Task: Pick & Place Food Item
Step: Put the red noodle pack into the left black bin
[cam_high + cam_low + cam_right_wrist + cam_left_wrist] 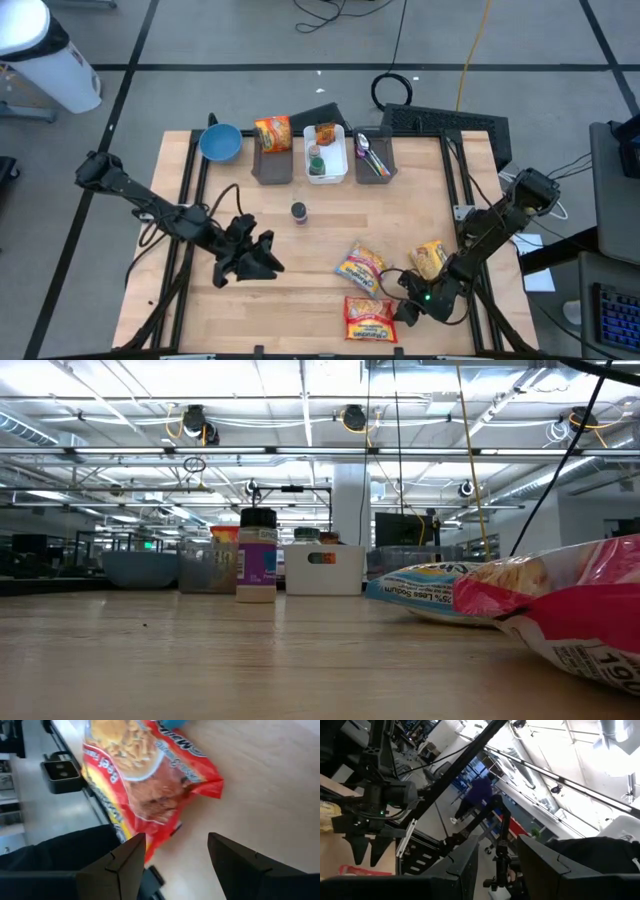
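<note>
Right claw (403, 305) spread, low over the counter (300, 270) just right of the red noodle pack (368, 318), near edge, not gripping it. Left claw (262, 257) spread, left-centre, empty.

Taking the jar (298, 211) near the table's (300, 270) middle as the clock's centre, three bins (318, 152) are ranged at 12 o'clock along the far edge, with a bowl (219, 142) at 10 o'clock. Three noodle packets (360, 266) are clustered at 4 to 5 o'clock, the nearest packet (369, 318) beside the right gripper (402, 305). The left gripper (262, 255) is found at 7 o'clock.
</note>
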Action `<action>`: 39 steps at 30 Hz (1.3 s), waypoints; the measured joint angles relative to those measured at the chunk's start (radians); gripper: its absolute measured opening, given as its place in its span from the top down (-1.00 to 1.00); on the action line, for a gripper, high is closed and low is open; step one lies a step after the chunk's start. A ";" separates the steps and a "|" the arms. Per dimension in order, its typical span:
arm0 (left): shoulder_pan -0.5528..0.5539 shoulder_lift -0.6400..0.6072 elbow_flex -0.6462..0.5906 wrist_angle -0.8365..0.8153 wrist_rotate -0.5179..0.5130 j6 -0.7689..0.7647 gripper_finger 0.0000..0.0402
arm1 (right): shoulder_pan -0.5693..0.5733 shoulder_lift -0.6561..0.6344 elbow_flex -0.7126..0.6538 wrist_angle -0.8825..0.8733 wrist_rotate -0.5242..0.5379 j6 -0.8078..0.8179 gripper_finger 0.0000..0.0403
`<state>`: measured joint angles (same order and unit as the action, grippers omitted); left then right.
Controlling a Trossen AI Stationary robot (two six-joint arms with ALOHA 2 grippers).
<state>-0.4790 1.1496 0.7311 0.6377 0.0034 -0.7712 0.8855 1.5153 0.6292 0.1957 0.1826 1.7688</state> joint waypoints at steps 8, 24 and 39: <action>0.025 0.000 0.000 -0.007 0.000 0.000 0.28 | -0.034 0.008 0.000 -0.024 0.063 -0.057 -0.03; 0.055 0.000 0.000 -0.014 0.023 0.000 0.28 | -0.077 0.022 0.000 -0.019 -0.001 -0.130 0.05; 0.055 0.000 0.000 -0.014 0.025 0.006 0.28 | -0.100 0.022 0.001 0.013 0.026 -0.182 0.59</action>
<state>-0.4236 1.1496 0.7311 0.6235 0.0288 -0.7648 0.7858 1.5372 0.6300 0.2091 0.2087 1.5870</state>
